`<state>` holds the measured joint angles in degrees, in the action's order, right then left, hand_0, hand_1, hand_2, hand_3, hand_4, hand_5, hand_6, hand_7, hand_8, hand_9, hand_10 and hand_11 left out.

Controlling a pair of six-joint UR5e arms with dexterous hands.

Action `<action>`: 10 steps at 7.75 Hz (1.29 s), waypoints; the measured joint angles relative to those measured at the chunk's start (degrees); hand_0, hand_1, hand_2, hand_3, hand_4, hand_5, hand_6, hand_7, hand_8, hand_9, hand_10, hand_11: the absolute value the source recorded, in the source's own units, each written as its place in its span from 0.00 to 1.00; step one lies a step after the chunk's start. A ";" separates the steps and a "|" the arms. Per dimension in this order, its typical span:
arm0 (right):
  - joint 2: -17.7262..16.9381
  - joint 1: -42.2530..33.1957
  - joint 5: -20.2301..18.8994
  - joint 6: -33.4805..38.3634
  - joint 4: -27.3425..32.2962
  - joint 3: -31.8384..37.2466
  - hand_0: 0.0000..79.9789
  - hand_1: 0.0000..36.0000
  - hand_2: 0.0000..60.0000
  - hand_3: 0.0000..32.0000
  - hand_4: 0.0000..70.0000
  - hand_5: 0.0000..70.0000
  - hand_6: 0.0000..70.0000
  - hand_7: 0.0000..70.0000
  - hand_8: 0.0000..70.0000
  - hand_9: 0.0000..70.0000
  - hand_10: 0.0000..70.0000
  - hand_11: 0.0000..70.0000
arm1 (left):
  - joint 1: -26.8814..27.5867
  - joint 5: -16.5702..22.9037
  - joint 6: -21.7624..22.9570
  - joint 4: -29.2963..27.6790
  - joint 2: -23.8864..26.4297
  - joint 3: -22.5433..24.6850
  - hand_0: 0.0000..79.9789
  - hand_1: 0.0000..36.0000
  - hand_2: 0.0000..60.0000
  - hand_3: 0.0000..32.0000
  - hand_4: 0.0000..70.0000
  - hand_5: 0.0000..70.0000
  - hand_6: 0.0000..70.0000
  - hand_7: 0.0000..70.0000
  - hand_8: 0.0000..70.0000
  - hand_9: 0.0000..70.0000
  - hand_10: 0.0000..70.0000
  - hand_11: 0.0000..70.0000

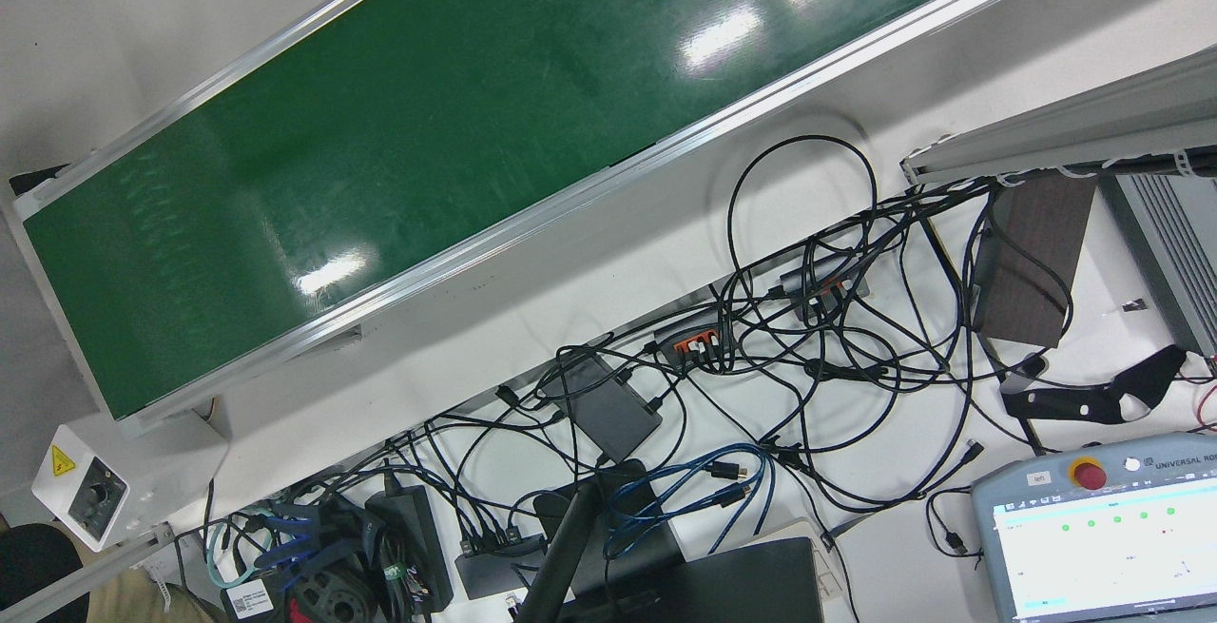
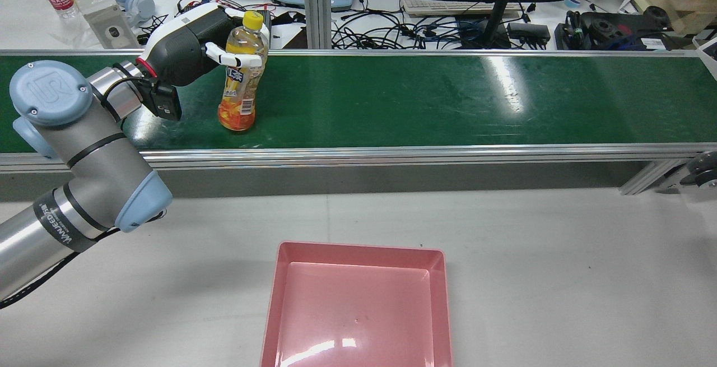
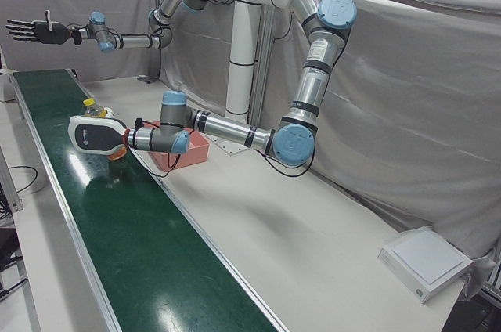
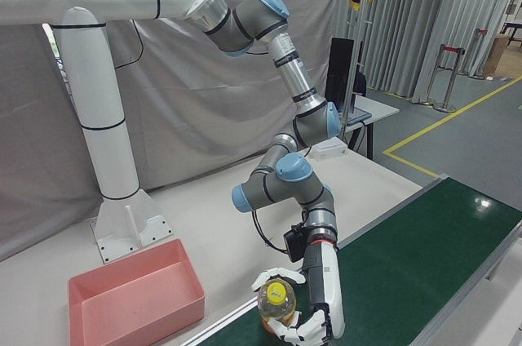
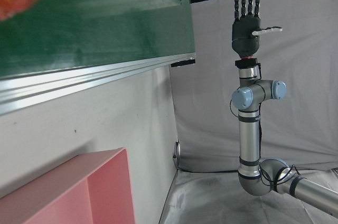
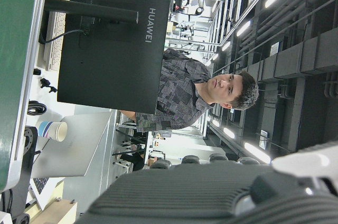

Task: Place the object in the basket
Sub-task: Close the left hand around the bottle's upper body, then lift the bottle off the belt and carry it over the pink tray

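Above the belt, the left hand (image 2: 187,45) was wrapped around one tilted bottle (image 2: 241,73).

Its fingers (image 2: 232,60) curled about the bottle's upper body while the base hung above the green conveyor (image 2: 448,98). A high, partial grip could let the bottle tip or slip while lifted. One pink basket (image 2: 358,305), empty, lay well apart, nearer the robot. Far off, the right hand (image 3: 31,30) was raised, fingers spread, holding nothing.

bottle (image 2: 240,75) held tilted above belt (image 2: 392,98), left end | basket (image 2: 358,305) before belt, centre
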<state>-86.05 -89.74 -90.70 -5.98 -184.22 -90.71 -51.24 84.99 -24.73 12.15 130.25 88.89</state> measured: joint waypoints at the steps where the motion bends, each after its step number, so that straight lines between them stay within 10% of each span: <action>1: 0.00 0.00 0.00 0.00 0.00 0.00 0.00 0.00 0.00 0.00 0.00 0.00 0.00 0.00 0.00 0.00 0.00 0.00 | 1.18 0.03 0.05 0.21 0.86 0.93 0.61 0.60 1.00 0.00 1.00 1.00 1.00 1.00 1.00 1.00 1.00 1.00; 10: -0.03 -0.06 0.00 0.06 0.00 -0.08 0.00 0.00 0.00 0.00 0.00 0.00 0.00 0.00 0.00 0.00 0.00 0.00 | 20.12 0.01 -2.43 -0.74 1.32 13.57 0.60 0.46 1.00 0.00 1.00 1.00 0.96 1.00 0.99 1.00 0.95 1.00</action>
<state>-86.08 -89.80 -90.70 -5.92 -184.22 -90.79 -31.12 84.99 -27.16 11.41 131.56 102.46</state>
